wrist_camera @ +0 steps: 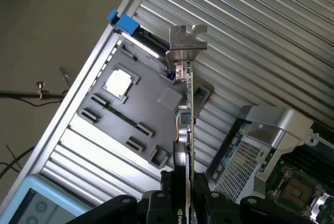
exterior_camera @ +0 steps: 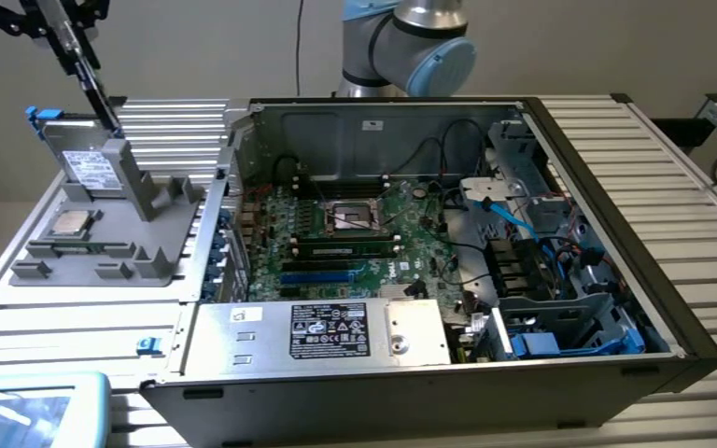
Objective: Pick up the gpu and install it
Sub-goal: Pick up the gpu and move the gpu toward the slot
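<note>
One claw (wrist_camera: 185, 185), clenched on one gpu (wrist_camera: 186, 125): a thin green board seen edge-on, its stepped silver metal bracket (wrist_camera: 187, 41) at the end farthest from the claw. Beneath the claw lies one grey moulded plastic tray (wrist_camera: 141, 122) carrying one square silvery processor (wrist_camera: 118, 83) and one boxy silver drive (exterior_camera: 91, 163), on the ribbed aluminium counter (exterior_camera: 657, 159). One open black computer case (exterior_camera: 396, 121) stands well apart from the claw

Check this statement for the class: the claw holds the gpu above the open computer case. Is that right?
Not quite. The claw does hold the gpu, but above the grey parts tray beside the open computer case, not above the case. The exterior view shows this.
</note>
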Available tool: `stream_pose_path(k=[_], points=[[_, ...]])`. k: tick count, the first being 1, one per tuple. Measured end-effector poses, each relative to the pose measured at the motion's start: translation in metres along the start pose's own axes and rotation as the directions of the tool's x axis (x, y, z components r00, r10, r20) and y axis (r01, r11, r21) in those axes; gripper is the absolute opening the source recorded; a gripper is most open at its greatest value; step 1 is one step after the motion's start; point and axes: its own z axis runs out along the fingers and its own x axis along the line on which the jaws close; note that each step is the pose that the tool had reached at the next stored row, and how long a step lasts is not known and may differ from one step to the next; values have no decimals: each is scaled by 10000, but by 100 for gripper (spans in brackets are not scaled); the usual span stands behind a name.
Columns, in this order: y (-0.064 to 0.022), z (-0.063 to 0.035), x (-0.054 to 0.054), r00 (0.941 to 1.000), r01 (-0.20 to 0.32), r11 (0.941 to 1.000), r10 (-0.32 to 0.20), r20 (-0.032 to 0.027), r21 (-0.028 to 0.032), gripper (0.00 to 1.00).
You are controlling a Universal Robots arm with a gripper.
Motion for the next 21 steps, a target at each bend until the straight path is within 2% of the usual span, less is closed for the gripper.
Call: stream_pose_path(k=[3,6,11,16,21], points=[[0,-1,0,9986,520,9986,-520,-10,-10,27],[0,-1,0,9947,1029,9947,-1029,-17,-20,27],[0,-1,0,9815,1916,9815,-1916,-30,-38,27],[0,-1,0,9602,2794,9602,-2794,-41,-58,27],[0,-1,0,9305,3663,9305,-3664,-51,-79,27]])
